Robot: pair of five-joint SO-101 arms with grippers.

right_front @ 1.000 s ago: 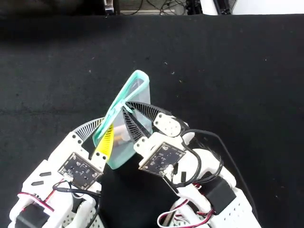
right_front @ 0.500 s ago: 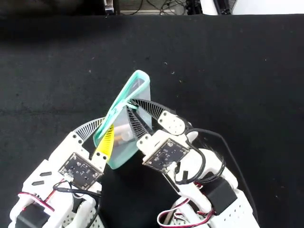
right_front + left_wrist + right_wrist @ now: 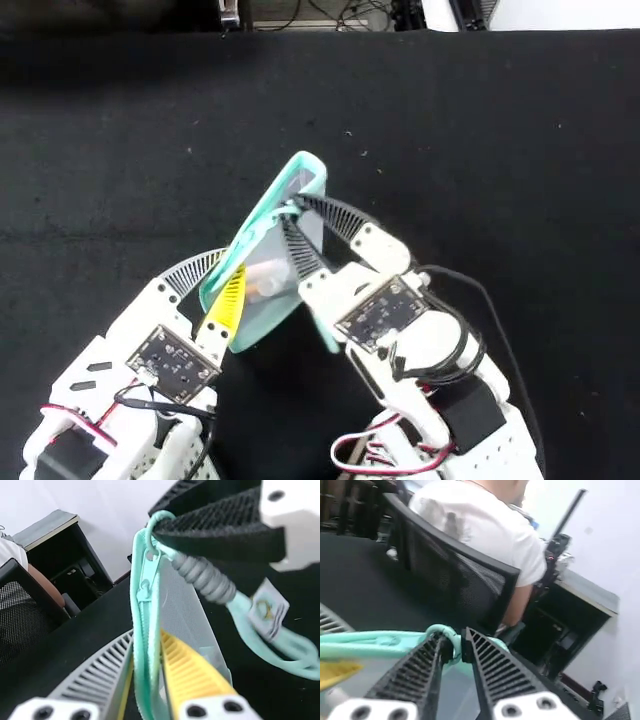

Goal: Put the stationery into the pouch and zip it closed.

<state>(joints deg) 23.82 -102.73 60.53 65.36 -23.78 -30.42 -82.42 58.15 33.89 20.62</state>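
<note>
Hanging over the table [image 3: 500, 150], the pouch [image 3: 268, 262] looked light and floppy; the left gripper [image 3: 232, 262] pinched its zip edge, and the right gripper [image 3: 290, 208] was closed on the zipper pull [image 3: 442, 630], probably the best hold.

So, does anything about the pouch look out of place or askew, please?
Nothing looks spilled or damaged, but the pouch is askew: it stands tilted on edge rather than lying flat, with the left hand clamped on its near end and the right hand pinching the teal pull loop on top.
</note>
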